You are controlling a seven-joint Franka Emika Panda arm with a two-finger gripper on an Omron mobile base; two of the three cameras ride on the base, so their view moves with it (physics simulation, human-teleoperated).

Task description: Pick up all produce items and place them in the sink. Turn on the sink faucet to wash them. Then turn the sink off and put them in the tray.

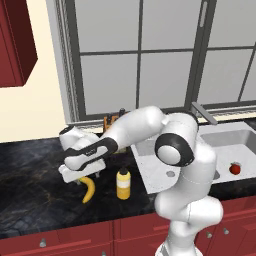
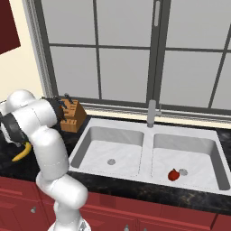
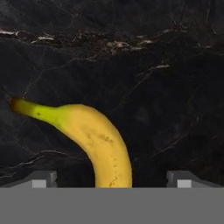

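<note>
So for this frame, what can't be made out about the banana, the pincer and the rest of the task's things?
- Banana: upper part hidden under the hand in the left base view; mostly clear of the arm in the right base view; lower end cut off at the bottom of the hand view.
- Pincer: just its tips show in the hand view; they aren't touching the banana.
- Faucet: handle too small to read.

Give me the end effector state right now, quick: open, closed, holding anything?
End effector: open and holding nothing, fingers spread to either side of the banana lying on the counter.
</note>
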